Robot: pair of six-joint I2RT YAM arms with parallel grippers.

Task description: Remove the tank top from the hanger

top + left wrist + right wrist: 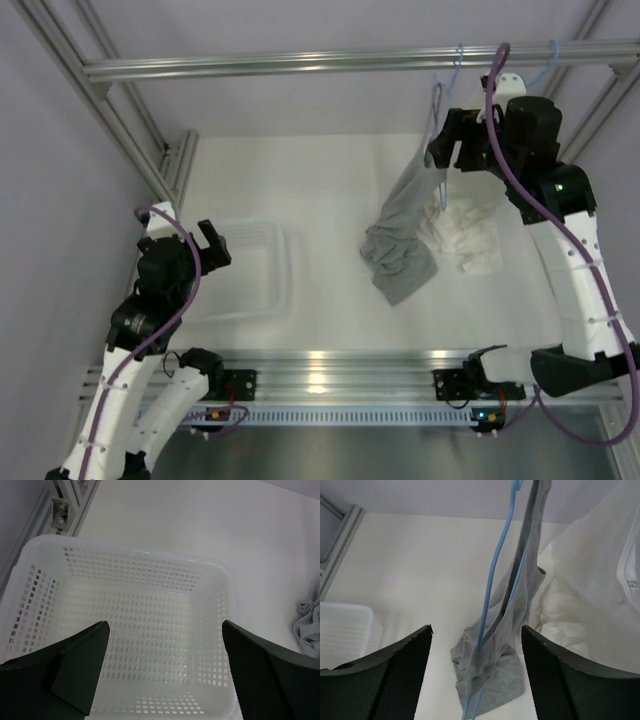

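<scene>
The grey tank top point(403, 235) hangs by one strap from the light-blue hanger point(437, 105), whose hook is on the top rail. Its lower part lies crumpled on the white table. My right gripper point(452, 145) is open, high up beside the hanger and strap, holding nothing. In the right wrist view the hanger's wires point(495, 580) and the tank top point(522, 600) run down between my open right gripper point(476, 645); I cannot tell whether they touch it. My left gripper point(213, 243) is open and empty above the basket. The tank top's edge shows in the left wrist view point(310, 625).
A white perforated plastic basket point(283, 270) sits at the left, below my left gripper point(165, 650); its rim point(125, 547) fills that view. A white garment point(468, 238) lies bunched right of the tank top, close in the right wrist view point(585, 580). Another blue hanger hook point(553, 55) is on the rail.
</scene>
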